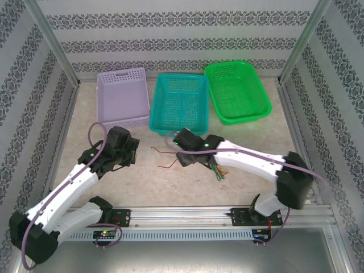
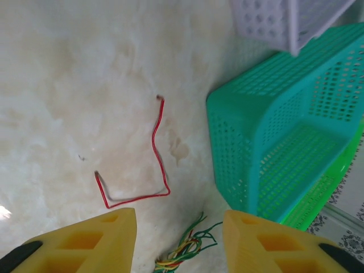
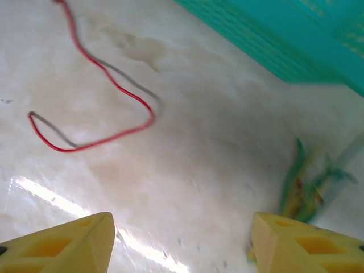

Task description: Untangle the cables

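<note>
A single red cable point(image 1: 168, 163) lies loose and bent on the table between the two grippers; it shows as a red cable point(image 2: 160, 162) in the left wrist view and a red cable point(image 3: 74, 149) in the right wrist view. A bundle of green, yellow and red cables point(image 1: 219, 172) lies under the right forearm, seen also as the bundle point(image 2: 185, 250) and, blurred, the bundle point(image 3: 298, 187). My left gripper point(image 1: 134, 152) point(image 2: 179, 219) is open and empty, above the table left of the red cable. My right gripper point(image 1: 177, 152) point(image 3: 182, 227) stands wide open over the red cable, holding nothing.
Three baskets stand along the back: purple point(image 1: 122, 96), teal point(image 1: 179, 102) and green point(image 1: 236, 91). The teal basket point(image 2: 267, 136) is close to the right of the left gripper. Patterned walls and metal posts fence the table on three sides.
</note>
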Robot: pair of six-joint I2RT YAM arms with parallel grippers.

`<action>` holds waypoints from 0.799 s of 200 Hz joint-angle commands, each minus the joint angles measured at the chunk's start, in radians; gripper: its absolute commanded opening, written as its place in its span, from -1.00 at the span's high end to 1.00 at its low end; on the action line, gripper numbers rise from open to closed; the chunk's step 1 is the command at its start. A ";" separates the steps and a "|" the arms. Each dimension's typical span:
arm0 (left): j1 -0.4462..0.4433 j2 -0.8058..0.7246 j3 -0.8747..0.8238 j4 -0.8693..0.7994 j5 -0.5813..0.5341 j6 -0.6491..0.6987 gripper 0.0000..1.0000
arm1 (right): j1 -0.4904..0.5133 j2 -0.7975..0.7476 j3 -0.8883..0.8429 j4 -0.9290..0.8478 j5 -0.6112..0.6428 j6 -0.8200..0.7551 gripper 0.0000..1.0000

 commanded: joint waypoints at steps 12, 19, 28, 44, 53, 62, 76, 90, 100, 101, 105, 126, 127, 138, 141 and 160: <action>0.012 -0.089 -0.002 -0.201 -0.073 0.109 0.09 | 0.008 0.208 0.156 0.025 -0.034 -0.315 -0.40; 0.014 -0.108 -0.011 -0.205 -0.071 0.105 0.09 | 0.006 0.248 0.191 0.013 -0.030 -0.340 -0.42; 0.013 -0.128 -0.022 -0.204 -0.068 0.101 0.08 | 0.000 0.298 0.231 -0.006 -0.034 -0.361 -0.43; 0.015 -0.156 -0.027 -0.211 -0.072 0.100 0.08 | -0.009 0.379 0.286 -0.042 -0.036 -0.369 -0.44; 0.015 -0.168 -0.023 -0.215 -0.075 0.107 0.09 | -0.013 0.408 0.295 -0.044 -0.043 -0.370 -0.43; 0.015 -0.175 -0.018 -0.220 -0.077 0.115 0.09 | -0.012 0.432 0.303 -0.043 -0.047 -0.365 -0.41; 0.015 -0.180 -0.007 -0.235 -0.081 0.127 0.08 | -0.014 0.462 0.314 -0.040 -0.049 -0.354 -0.36; 0.015 -0.180 0.000 -0.240 -0.082 0.136 0.09 | -0.015 0.491 0.328 -0.039 -0.031 -0.338 -0.34; 0.014 -0.179 0.002 -0.236 -0.080 0.140 0.09 | -0.018 0.513 0.340 -0.044 -0.019 -0.333 -0.33; 0.015 -0.180 0.002 -0.235 -0.079 0.141 0.09 | -0.018 0.516 0.341 -0.045 -0.016 -0.332 -0.33; 0.014 -0.180 0.003 -0.232 -0.078 0.141 0.09 | -0.020 0.523 0.348 -0.049 -0.011 -0.329 -0.32; 0.015 -0.176 0.003 -0.220 -0.069 0.147 0.09 | -0.030 0.567 0.378 -0.067 -0.010 -0.323 -0.28; 0.015 -0.175 0.003 -0.219 -0.069 0.147 0.09 | -0.030 0.570 0.380 -0.068 -0.012 -0.322 -0.27; 0.015 -0.171 0.005 -0.215 -0.066 0.150 0.09 | -0.034 0.586 0.387 -0.071 -0.029 -0.319 -0.15; 0.015 -0.170 0.005 -0.214 -0.064 0.151 0.09 | -0.034 0.589 0.387 -0.070 -0.035 -0.319 -0.11; 0.015 -0.166 0.006 -0.205 -0.056 0.158 0.09 | -0.034 0.592 0.378 -0.065 -0.060 -0.315 0.44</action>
